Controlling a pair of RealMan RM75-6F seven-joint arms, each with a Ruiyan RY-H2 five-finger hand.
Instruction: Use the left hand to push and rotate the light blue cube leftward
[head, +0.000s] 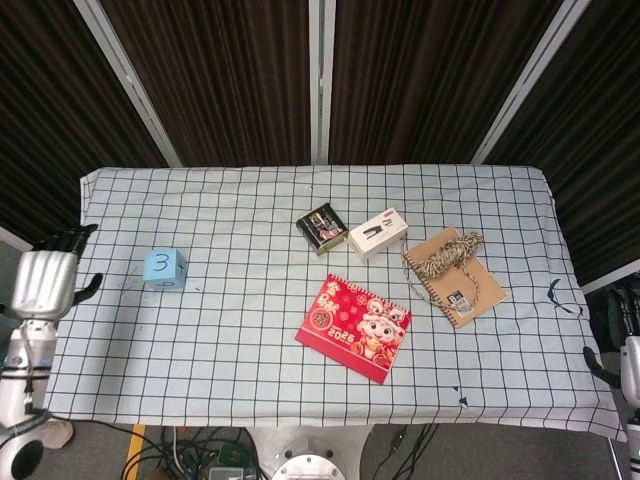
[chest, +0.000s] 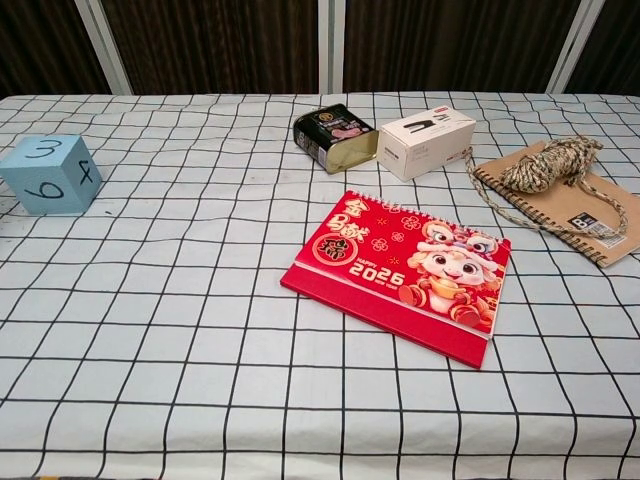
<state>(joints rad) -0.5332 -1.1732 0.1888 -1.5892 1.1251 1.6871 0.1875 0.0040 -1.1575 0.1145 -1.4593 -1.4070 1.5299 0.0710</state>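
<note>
Near table's left edge, light blue cube (head: 165, 268) (untouched) — left robot hand (head: 44, 284) apart.

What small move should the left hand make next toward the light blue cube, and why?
Probably bring the left hand back over the table edge toward the light blue cube. The hand hangs open off the table's left side, clear of the cube, so no push is possible yet. To turn it leftward, the fingers likely need contact on its right or far face.

The head view is looking steeply down from high above, taking in the whole checked table (head: 250, 330) to every edge. The chest view is sitting low at the near edge, facing across and much closer. Both are sharing the red calendar (chest: 400, 272).
</note>
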